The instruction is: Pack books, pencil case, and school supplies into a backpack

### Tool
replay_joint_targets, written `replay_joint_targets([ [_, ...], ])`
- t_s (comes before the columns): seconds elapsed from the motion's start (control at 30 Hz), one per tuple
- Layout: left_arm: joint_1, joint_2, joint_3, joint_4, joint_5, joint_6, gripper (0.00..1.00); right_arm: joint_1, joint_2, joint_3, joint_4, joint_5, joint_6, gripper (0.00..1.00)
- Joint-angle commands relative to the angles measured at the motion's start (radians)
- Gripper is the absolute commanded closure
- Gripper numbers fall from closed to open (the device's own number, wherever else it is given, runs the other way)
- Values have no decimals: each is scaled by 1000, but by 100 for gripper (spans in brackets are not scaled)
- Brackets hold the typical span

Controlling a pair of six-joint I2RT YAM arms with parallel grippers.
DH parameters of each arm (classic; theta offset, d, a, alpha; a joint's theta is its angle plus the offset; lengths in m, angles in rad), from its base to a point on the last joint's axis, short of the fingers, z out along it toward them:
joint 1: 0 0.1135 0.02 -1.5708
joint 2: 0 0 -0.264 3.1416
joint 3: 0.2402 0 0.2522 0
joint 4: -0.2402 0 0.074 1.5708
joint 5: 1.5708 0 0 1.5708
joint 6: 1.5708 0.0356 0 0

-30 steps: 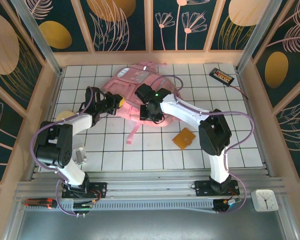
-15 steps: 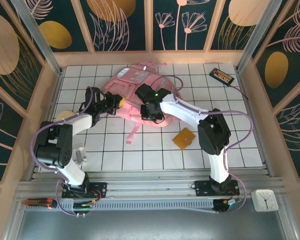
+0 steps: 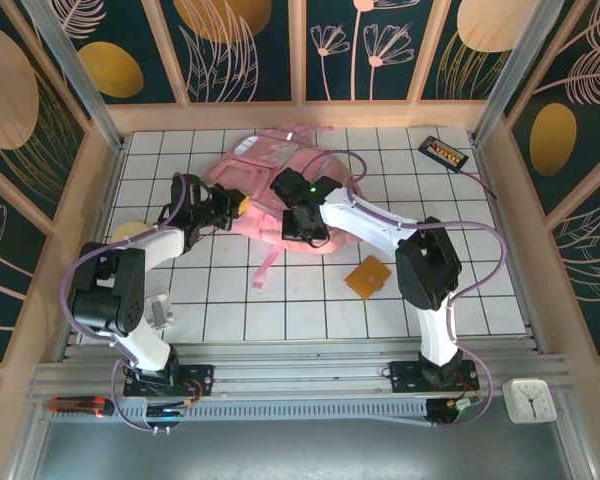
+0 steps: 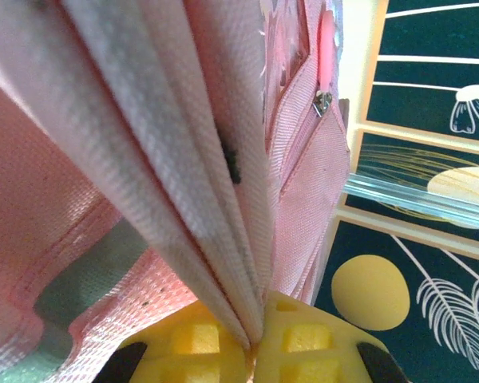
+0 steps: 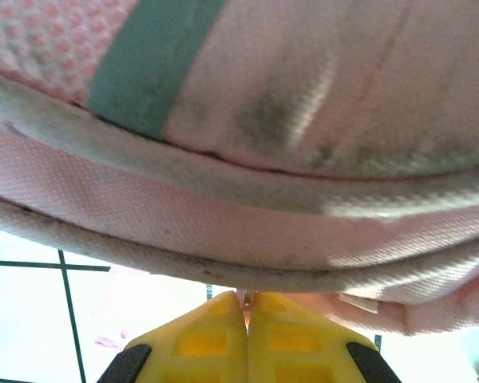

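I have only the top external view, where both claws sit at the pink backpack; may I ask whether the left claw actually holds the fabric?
Observer: Yes, the left wrist view shows the left claw shut on a fold of the backpack.
Operator: And the right claw?
Observer: Its yellow pads are pressed together just under the backpack's edge; whether they pinch anything is unclear.
Operator: Is a zipper pull visible?
Observer: A metal zipper pull hangs on the backpack's side, apart from the left claw.

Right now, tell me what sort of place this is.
Probably a staged robot test cell, not a real room: a white gridded tabletop boxed in by dark leaf-patterned wall panels, with two white-and-black robot arms bolted to a metal rail.
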State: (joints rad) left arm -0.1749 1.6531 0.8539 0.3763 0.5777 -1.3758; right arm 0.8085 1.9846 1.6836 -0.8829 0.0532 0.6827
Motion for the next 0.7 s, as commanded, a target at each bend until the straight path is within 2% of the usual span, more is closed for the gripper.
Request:
replay_joint_targets([
  [0.0, 22, -38, 88, -66, -9, 136, 100, -31, -64, -36, -110, 44, -29, 100],
  [0.2, 67, -37, 112, -131, -6, 203, 100, -149, -199, -208, -119, 55, -80, 100],
  [0.4, 70, -38, 112, -150, 2, 234, 100, -263, -224, -214, -75, 59, -178, 100],
  [0.5, 73, -43, 107, -166, 4, 248, 100, -325, -208, -197, -5, -19, -248, 100],
  [0.6, 74, -42, 101, -138, 19, 223, 100, -307, -221, -170, 56, -148, -303, 100],
  [0.63, 74, -41, 99, -124, 24, 211, 100, -291, -232, -171, 70, -169, -308, 91],
  [0.67, 74, -39, 96, -111, 28, 199, 100, -270, -239, -167, 71, -176, -308, 70],
])
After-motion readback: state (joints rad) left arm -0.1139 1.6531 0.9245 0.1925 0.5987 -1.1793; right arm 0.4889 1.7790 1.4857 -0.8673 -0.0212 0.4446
